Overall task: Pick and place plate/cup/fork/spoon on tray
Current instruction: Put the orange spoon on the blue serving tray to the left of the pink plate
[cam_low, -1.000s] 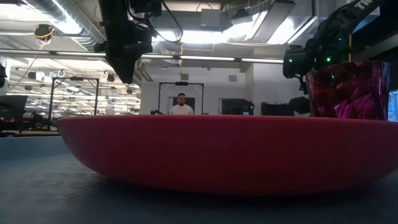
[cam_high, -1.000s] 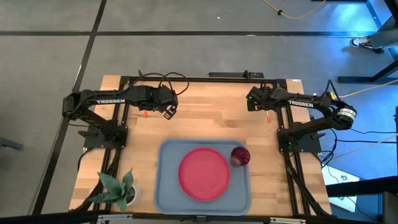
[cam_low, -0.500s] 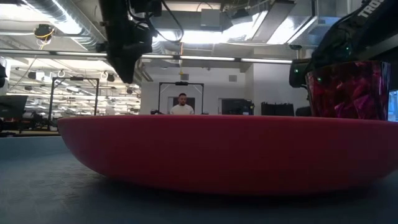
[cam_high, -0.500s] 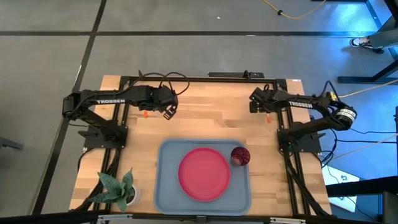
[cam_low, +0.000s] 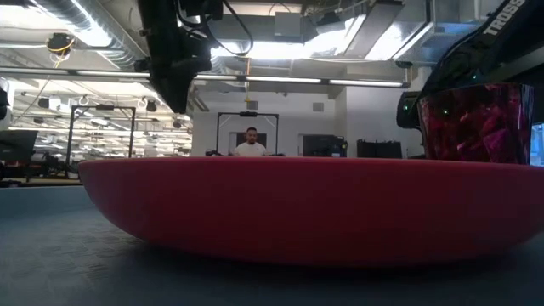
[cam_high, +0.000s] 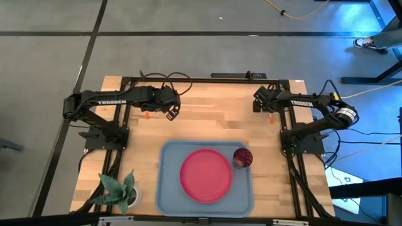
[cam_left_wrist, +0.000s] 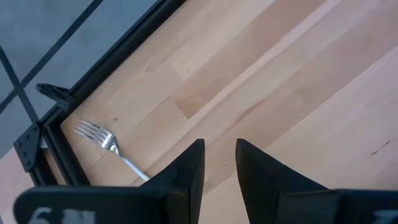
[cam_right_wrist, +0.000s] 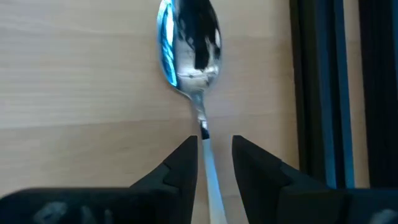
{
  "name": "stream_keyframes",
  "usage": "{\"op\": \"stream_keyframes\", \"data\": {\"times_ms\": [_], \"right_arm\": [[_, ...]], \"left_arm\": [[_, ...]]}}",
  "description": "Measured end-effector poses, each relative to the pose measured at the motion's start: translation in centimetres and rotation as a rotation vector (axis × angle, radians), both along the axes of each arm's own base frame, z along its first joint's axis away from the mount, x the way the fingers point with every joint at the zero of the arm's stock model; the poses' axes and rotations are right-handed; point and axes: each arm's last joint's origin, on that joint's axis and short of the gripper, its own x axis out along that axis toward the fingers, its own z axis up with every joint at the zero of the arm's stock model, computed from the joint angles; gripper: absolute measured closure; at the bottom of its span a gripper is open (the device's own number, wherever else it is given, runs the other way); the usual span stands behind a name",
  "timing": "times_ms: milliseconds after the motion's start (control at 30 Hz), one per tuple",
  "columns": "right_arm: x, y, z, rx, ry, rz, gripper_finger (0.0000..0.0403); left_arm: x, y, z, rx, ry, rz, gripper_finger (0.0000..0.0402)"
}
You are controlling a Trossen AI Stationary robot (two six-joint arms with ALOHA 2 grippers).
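On both arms, white "TROSSEN" lettering shows. Left gripper (cam_left_wrist: 219,163) hangs slightly parted beside the fork (cam_left_wrist: 112,149). Right gripper (cam_right_wrist: 214,158) straddles the spoon (cam_right_wrist: 189,46) handle, fingers apart.

The tray (cam_high: 164,188) lies at the near middle of the table (cam_high: 213,119), with the plate (cam_high: 206,175) on it at its centre and the cup (cam_high: 243,157) standing on the tray just beside the plate's far right edge. A potted plant (cam_high: 119,191) sits at the table's near left corner, left of the tray. The fork (cam_left_wrist: 111,146) lies on the wood at the far left by the frame rail, beside the left gripper (cam_high: 171,113). The spoon (cam_right_wrist: 189,46) lies at the far right near the frame, its handle running between the fingers of the right gripper (cam_right_wrist: 214,158).
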Motion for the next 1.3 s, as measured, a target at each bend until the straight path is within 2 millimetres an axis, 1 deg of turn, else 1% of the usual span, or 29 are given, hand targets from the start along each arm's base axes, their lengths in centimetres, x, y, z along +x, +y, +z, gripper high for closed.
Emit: {"op": "stream_keyframes", "data": {"times_ms": [167, 400, 500, 667, 867, 1000, 1133, 1300], "right_arm": [[0.1, -0.5, -0.9, 0.028, 0.044, 0.022, 0.0298], [0.3, -0.8, -1.1, 0.009, 0.035, 0.027, 0.0302], [0.3, -0.7, -1.2, 0.023, 0.019, 0.028, 0.0323], [0.4, -0.8, -1.2, 0.036, 0.009, 0.046, 0.0387], [0.5, -0.7, -1.2, 0.044, 0.022, 0.105, 0.0392], [1.4, -0.8, -0.6, 0.049, 0.016, 0.140, 0.0396], [3.2, -0.9, 0.5, 0.092, -0.108, 0.210, 0.0399], [5.0, -0.8, 1.9, 0.066, -0.156, 0.261, 0.0399]], "left_arm": [[0.1, 0.0, 0.1, 0.005, -0.012, -0.006, 0.0317], [0.1, 0.0, 0.0, 0.000, -0.011, -0.010, 0.0317], [0.2, -0.1, 0.0, 0.000, -0.010, -0.016, 0.0317], [0.3, -0.6, 0.0, 0.004, 0.006, -0.061, 0.0317], [0.5, -1.4, 0.0, 0.003, 0.006, -0.094, 0.0317], [0.6, -1.8, 0.0, 0.003, 0.007, -0.111, 0.0317], [0.7, -2.2, 0.0, 0.003, 0.008, -0.125, 0.0317], [0.7, -2.5, 0.0, 0.003, 0.008, -0.138, 0.0317]]}}
